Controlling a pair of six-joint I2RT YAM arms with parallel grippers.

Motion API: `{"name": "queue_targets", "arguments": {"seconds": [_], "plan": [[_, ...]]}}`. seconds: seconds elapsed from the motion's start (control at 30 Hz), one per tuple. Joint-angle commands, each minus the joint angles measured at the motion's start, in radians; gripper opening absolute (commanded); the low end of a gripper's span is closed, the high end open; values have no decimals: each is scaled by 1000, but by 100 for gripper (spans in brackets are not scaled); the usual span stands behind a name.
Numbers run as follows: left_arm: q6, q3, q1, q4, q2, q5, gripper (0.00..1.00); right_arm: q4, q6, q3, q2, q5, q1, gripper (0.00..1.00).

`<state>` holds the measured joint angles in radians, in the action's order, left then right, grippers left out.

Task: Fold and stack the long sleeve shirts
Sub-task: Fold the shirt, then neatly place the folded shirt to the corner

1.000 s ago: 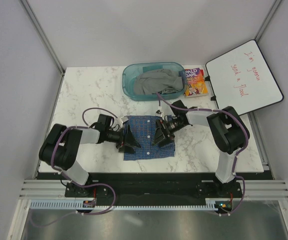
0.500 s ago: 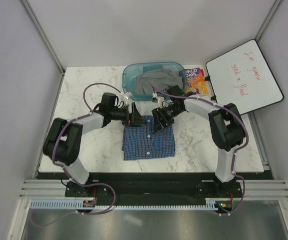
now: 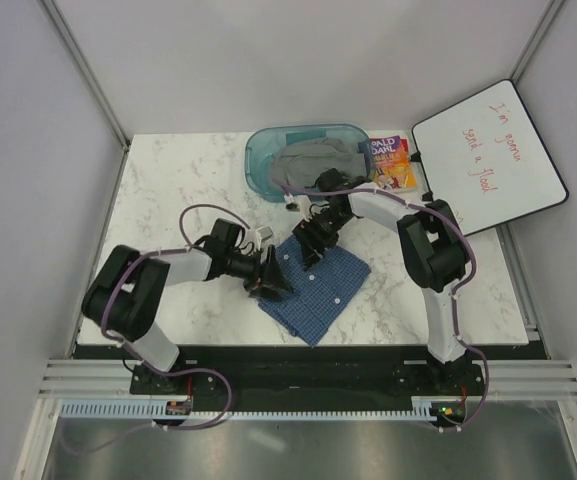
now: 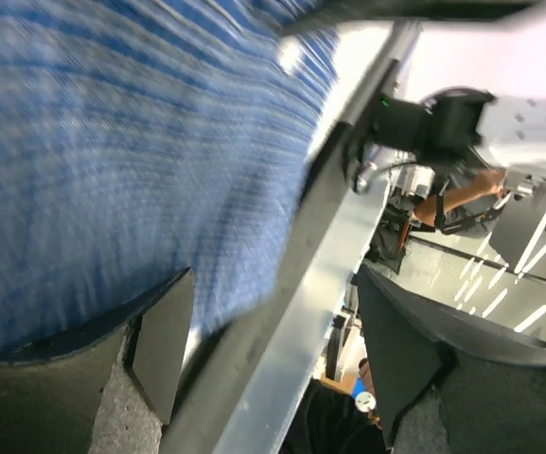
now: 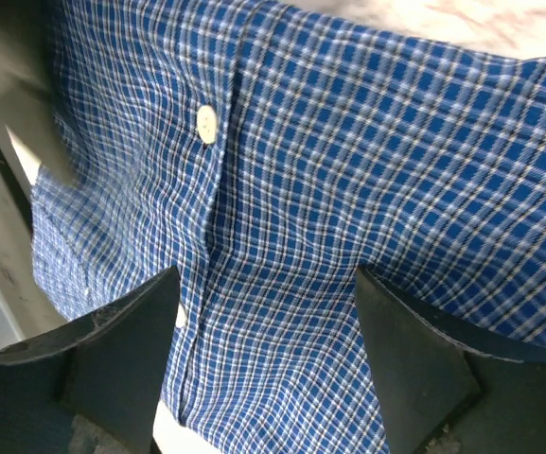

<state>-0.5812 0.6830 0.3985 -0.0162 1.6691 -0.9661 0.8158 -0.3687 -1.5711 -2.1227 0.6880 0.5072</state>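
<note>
Top external view: the folded blue checked shirt (image 3: pixel 323 295) lies on the marble table (image 3: pixel 178 190) at centre frame, just below the middle. It is turned like a diamond, one corner pointing to the top of the frame and one to the bottom. Its long axis seems to run from upper right to lower left, and I cannot tell which end has the collar. The button side faces up. In the right wrist view the button line runs top to bottom of the frame, with one white button (image 5: pixel 206 124) at upper left.

My left gripper (image 3: pixel 270 283) is at the shirt's left corner, its fingers (image 4: pixel 164 340) apart, with blurred blue cloth in the upper left of its view. My right gripper (image 3: pixel 311 243) is over the top corner, jaws wide apart, with flat cloth showing between them and nothing pinched.

A teal bin (image 3: pixel 255 165) sits at top centre and holds a crumpled grey garment (image 3: pixel 313 165). A book (image 3: pixel 390 162) lies just right of the bin.
</note>
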Motion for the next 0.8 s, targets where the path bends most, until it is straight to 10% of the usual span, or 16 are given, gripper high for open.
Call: {"name": "queue_targets", "arguments": {"seconds": [0.0,0.27,0.77], "plan": [[52,-8,-87,96,-254,-85,76,23,-147,-15,87,-30,17,80],[342,180,-230,393,-229,188,71,-15,-65,88,282,-90,28,56],[755,553,-188,667,300,52,81,-153,-27,201,101,-228,79,41]]}}
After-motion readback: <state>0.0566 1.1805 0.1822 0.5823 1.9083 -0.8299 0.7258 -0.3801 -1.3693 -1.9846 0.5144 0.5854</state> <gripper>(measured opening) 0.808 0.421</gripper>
